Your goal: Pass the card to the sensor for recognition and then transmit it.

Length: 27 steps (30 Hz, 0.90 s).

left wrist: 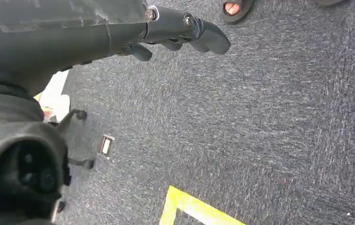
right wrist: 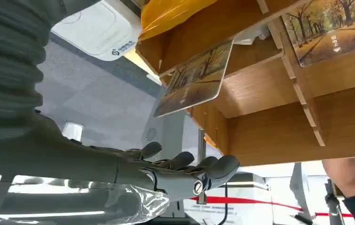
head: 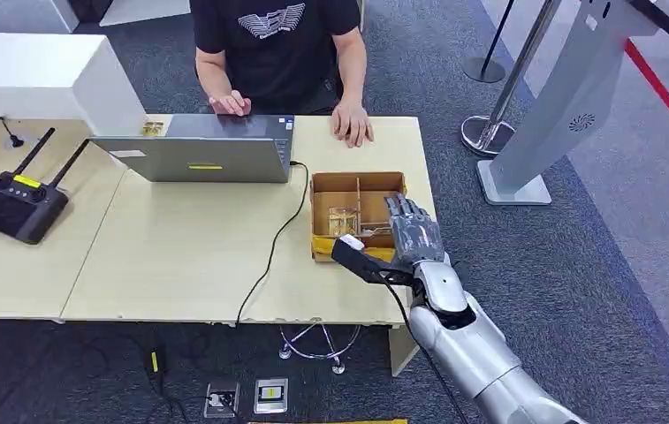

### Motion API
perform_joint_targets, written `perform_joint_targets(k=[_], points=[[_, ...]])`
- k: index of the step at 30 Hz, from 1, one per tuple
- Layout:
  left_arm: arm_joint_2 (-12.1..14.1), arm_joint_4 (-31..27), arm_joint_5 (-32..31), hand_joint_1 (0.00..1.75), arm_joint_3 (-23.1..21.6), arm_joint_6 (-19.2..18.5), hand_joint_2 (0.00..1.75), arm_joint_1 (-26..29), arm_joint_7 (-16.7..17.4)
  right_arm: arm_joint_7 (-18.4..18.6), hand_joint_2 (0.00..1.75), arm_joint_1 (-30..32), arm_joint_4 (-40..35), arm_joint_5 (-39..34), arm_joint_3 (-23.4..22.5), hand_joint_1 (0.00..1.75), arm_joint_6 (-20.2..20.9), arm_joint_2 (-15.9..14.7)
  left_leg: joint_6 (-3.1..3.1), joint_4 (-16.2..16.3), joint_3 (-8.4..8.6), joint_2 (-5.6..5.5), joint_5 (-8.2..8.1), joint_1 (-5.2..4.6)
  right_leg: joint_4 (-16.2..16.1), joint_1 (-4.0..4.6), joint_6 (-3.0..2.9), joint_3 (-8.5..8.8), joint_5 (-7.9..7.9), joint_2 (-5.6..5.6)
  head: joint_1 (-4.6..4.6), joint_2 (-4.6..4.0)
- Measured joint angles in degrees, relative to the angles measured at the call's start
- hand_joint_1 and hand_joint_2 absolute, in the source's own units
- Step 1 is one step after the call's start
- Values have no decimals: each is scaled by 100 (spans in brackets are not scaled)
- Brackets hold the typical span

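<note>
A laptop (head: 193, 157) is sitting left of the wooden box (head: 357, 183). The right hand (head: 414, 231) is beside that box, fingers spread, grasping nothing. The right wrist view is revealing a card (right wrist: 195, 80) leaning inside. The left hand (left wrist: 185, 33) is hanging above carpet, fingers loosely apart, empty.

We see our right hand (head: 414, 231) stretched forward, fingers straight and empty; our left hand (left wrist: 185, 33) hangs down, fingers loosely apart.

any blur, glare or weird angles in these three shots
Head view: even light, sharp, the box and right hand clear. Left wrist view: the left hand and the dark parts near the lens are soft, carpet sharper. Right wrist view: turned upside down, blown-out brightness behind the hand, card crisp.
</note>
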Motion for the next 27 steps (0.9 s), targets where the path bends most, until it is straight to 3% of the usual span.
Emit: perform_joint_targets(k=[12, 13, 14, 15, 16, 17, 18, 24, 25, 26, 27], points=[[0, 0, 0, 0, 0, 0, 0, 0, -15, 0, 175, 10, 2, 0, 0, 0, 2, 0, 0, 0, 0, 0, 0, 0, 0, 0, 0, -1, 0, 0, 0, 0], [0, 0, 0, 0, 0, 0, 0, 0, -15, 0, 175, 23, 2, -2, 0, 10, 4, 0, 0, 0, 0, 0, 0, 0, 0, 0, 0, -1, 0, 0, 0, 0], [0, 0, 0, 0, 0, 0, 0, 0, -15, -2, 175, 39, 2, 0, 0, 150, 7, 0, 0, 0, 0, 0, 0, 0, 0, 0, 0, -1, 0, 0, 0, 0], [0, 0, 0, 0, 0, -2, 0, 0, -15, -2, 175, 56, 2, -2, 0, 169, 7, -2, 0, 0, 0, 0, 0, 0, 0, 0, 0, -1, 0, 0, 0, 0], [0, 0, 0, 0, 0, -2, 0, 0, -15, -2, 175, 66, 2, -2, 0, 154, 7, -2, 0, 0, 0, 0, 0, 0, 0, 0, 0, -1, 0, 1, 0, 0], [0, 0, 0, 0, 0, -2, 0, 0, -15, -7, 175, 72, 2, -2, 0, 173, 9, -4, 0, 0, 0, 0, 0, 0, 0, 0, 0, -1, 0, 2, 0, 0], [0, 0, 0, 0, 0, -4, 0, 0, -15, -11, 175, 74, 2, -4, 0, 175, 11, -9, 0, 0, 0, 1, 0, 0, 0, 0, 0, -1, 0, 2, 0, 0], [0, 0, 0, 0, 0, -4, 0, 0, -35, -13, 175, 117, 0, -2, 0, 171, 114, -24, 0, 0, 0, 1, 0, 0, -1, 0, 0, -1, 0, 3, 0, 0], [0, 0, 0, 0, 0, -4, 0, 0, -35, -11, 175, 130, 0, 2, 0, 150, 114, -26, 0, 0, 0, 1, 0, 0, -1, 0, 0, -1, 0, 3, 0, 0], [0, 0, 0, 0, 0, -4, 0, 0, -35, -11, 175, 140, 0, 11, 0, 33, 111, -28, 0, 0, 0, 1, 0, 0, 0, 0, 0, -2, 0, 3, 0, 0], [0, 0, 0, 0, 0, -4, 0, 0, -35, -11, 175, 146, 2, 17, 0, 0, 107, -31, 0, 0, 0, 1, 0, 0, 0, 0, 0, -2, 0, 4, 0, 0]])
